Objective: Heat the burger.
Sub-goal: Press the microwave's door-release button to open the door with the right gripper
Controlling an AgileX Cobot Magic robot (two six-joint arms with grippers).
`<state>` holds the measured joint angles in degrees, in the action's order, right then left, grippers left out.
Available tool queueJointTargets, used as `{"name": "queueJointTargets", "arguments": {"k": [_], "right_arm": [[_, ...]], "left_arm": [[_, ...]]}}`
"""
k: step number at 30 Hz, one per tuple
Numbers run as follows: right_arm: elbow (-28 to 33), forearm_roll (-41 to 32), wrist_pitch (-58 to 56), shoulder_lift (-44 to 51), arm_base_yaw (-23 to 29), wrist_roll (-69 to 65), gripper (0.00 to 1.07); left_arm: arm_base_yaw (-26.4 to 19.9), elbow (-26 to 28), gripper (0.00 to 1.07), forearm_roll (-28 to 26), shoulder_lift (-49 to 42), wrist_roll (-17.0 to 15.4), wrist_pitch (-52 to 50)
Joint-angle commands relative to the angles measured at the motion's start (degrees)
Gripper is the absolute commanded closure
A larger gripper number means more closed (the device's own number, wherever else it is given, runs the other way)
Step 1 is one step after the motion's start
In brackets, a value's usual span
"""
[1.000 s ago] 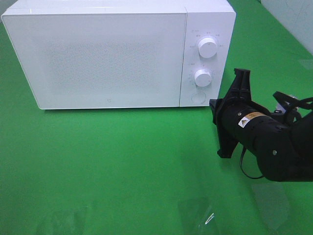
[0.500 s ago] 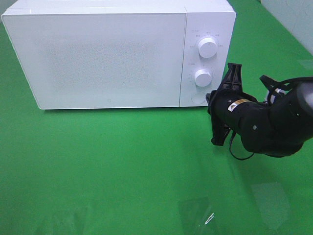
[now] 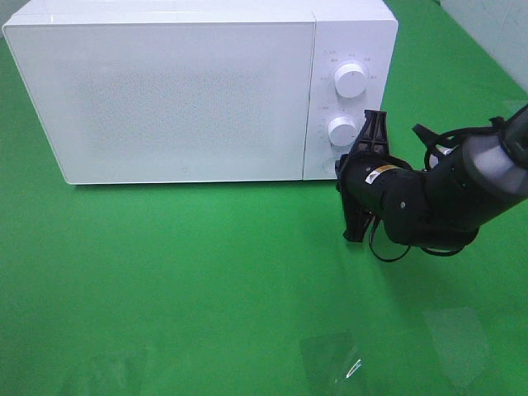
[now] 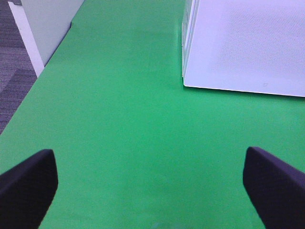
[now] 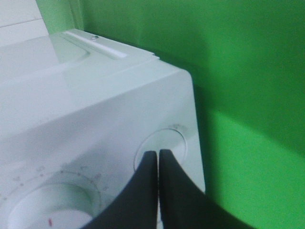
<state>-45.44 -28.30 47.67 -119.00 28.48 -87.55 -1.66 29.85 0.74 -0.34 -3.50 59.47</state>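
1. Closest to the high camera, the green cloth [image 3: 206, 272] covers the table, with a glossy clear patch [image 3: 330, 363] lying flat near its front edge.
2. The left gripper [image 4: 151, 191] hangs over bare cloth with its jaws spread wide. Its two dark fingers [image 4: 28, 183] sit at opposite sides of the wrist view and nothing is between them.
3. Further in, the right arm [image 3: 445, 194] reaches in from the right side towards the microwave [image 3: 181, 99].
4. The right gripper [image 5: 158, 155] is pressed closed, its two dark fingertips meeting in a thin seam and holding nothing.
5. Those tips point at the round button [image 5: 167, 138] at the bottom of the control panel [image 3: 363, 49]. Whether they touch it or stop just short cannot be told.
6. Above the button sit the lower knob [image 3: 341, 130] and then the upper knob [image 3: 351, 80], both white.
7. To the left of the panel the door [image 3: 165, 99] is closed. Its front is pale and speckled, and nothing can be made out through it.
8. The burger appears in none of the views, so its place cannot be told.
9. Farthest off, past the cloth's edge in the left wrist view, stands a white cabinet [image 4: 47, 24] on grey floor [image 4: 14, 71].
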Motion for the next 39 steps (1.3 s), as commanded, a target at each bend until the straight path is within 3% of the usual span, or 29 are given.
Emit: {"name": "queueJointTargets", "arguments": {"k": [1,15,22,39], "right_arm": [[-0.92,0.23,0.17,-0.11,-1.09,1.89,1.07],[-2.41,2.64,-2.35,0.11,-1.78,-0.34,1.07],[-2.41,4.18,-2.64,0.23,0.52,-3.21,1.07],[-2.41,-2.23,0.69,-0.63,0.8,1.83,1.07]], "left_arm": [[0.0,-0.06,0.06,0.0,-0.46,-0.29,-0.69],[0.0,-0.06,0.06,0.0,-0.46,-0.29,-0.63],[0.0,-0.06,0.06,0.0,-0.46,-0.29,-0.63],[0.0,-0.06,0.06,0.0,-0.46,-0.29,-0.63]]}}
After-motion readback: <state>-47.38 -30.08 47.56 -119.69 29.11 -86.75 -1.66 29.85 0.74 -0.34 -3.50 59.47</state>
